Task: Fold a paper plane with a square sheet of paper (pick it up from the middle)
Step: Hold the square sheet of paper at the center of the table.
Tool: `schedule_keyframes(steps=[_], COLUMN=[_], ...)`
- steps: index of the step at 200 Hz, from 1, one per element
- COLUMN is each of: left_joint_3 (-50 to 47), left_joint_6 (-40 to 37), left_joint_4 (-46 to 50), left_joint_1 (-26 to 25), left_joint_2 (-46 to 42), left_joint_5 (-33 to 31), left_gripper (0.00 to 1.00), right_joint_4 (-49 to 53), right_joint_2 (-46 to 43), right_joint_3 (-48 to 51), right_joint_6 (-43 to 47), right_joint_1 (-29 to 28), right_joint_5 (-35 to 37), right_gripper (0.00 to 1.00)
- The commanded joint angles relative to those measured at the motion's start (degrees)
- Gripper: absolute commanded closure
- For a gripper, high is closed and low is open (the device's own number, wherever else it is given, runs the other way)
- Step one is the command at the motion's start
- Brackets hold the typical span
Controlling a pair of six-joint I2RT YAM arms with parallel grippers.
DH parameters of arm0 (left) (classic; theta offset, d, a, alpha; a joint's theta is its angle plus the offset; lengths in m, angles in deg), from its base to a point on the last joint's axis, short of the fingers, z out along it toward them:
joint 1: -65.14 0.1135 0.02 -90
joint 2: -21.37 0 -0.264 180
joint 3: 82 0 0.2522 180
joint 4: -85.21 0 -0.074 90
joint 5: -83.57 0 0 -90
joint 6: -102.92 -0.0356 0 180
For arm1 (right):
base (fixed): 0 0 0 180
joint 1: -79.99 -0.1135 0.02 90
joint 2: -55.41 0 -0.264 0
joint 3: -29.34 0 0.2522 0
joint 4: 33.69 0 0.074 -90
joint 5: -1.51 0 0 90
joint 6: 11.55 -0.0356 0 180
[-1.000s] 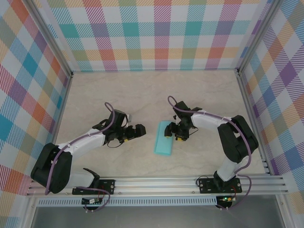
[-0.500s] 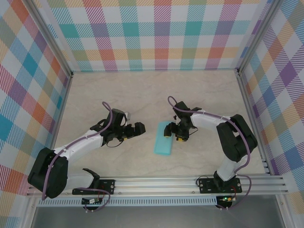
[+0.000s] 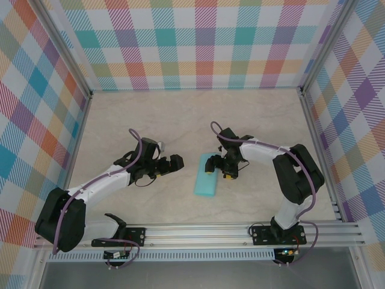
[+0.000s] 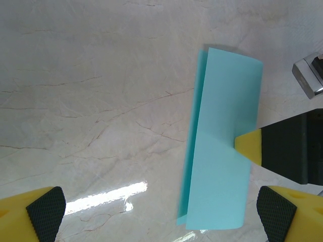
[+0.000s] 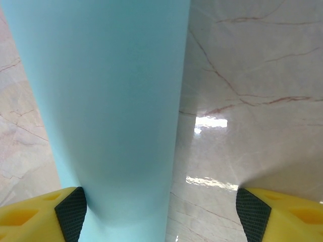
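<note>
Paper plane, nearer bench near edge: thin, light, floppy, likely slides easily. Pinch mid-length at folded edge. Left gripper wide, empty; right gripper wide, over it.

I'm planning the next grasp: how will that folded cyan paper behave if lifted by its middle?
Probably floppy: the folded cyan paper is thin, so both ends would likely droop. Its layers sit offset along one long edge and may splay. On the glossy table it would likely slide when nudged.
</note>
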Motion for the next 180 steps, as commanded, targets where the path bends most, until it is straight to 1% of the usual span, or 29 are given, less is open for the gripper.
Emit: schedule_keyframes(steps=[1, 46, 99, 126, 158, 169, 180], left_joint_3=[0.1, 0.1, 0.1, 0.1, -0.2, -0.3, -0.3], left_joint_6=[0.1, 0.2, 0.3, 0.2, 0.1, 0.2, 0.4], left_joint_4=[-0.7, -0.9, -1.2, -1.4, -2.0, -2.3, -2.6], left_joint_1=[-0.7, -0.7, -0.7, -0.7, -0.7, -0.7, -0.7], left_joint_2=[-0.5, -0.6, -0.3, -0.1, 0.0, 0.1, 0.3], left_joint_5=[-0.1, 0.3, 0.5, 0.8, 1.5, 1.7, 1.9], left_gripper=[0.0, 0.0, 0.0, 0.0, 0.03, 0.04, 0.08], right_joint_4=[2.3, 5.6, 6.7, 6.5, 7.2, 7.5, 7.8], right_joint_2=[3.8, 6.3, 7.9, 8.9, 10.1, 10.4, 10.7], right_joint_3=[0.2, -1.4, -2.1, -2.4, -2.7, -2.8, -2.9], right_joint_6=[0.5, 0.4, -0.7, -1.4, -1.3, -1.3, -1.3], right_joint_1=[-0.7, -1.2, -1.3, -1.4, -1.4, -1.4, -1.5], right_joint_5=[3.5, 7.0, 8.6, 8.5, 9.3, 9.6, 10.1], right_gripper=[0.17, 0.17, 0.14, 0.15, 0.16, 0.16, 0.16])
